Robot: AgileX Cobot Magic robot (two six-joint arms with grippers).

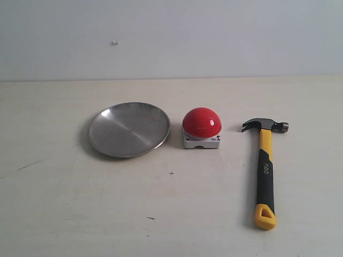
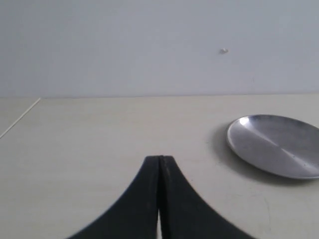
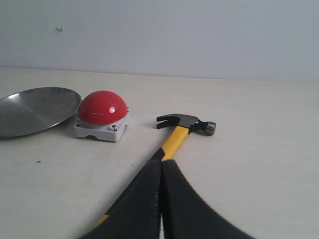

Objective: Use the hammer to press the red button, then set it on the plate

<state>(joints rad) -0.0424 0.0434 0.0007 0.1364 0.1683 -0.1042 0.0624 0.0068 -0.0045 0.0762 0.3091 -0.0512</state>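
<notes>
The hammer (image 1: pixel 266 171) lies flat on the table at the right, dark head away from the front edge, yellow end with the triangular hole nearest it. The red button (image 1: pixel 201 122) sits on its grey base at the centre, and the steel plate (image 1: pixel 129 129) lies just left of it. Neither gripper appears in the exterior view. In the right wrist view my right gripper (image 3: pixel 162 162) is shut with nothing in it; the hammer (image 3: pixel 175 139) runs on beyond its tips, with the button (image 3: pixel 101 107) and plate (image 3: pixel 35 109) further off. My left gripper (image 2: pixel 160 158) is shut and empty, the plate (image 2: pixel 276 144) off to one side.
A pale wall (image 1: pixel 171 37) rises behind the light tabletop (image 1: pixel 80 214). The left wrist view shows a table edge line (image 2: pixel 20 117) off to the side. A few small dark marks dot the tabletop in front of the button.
</notes>
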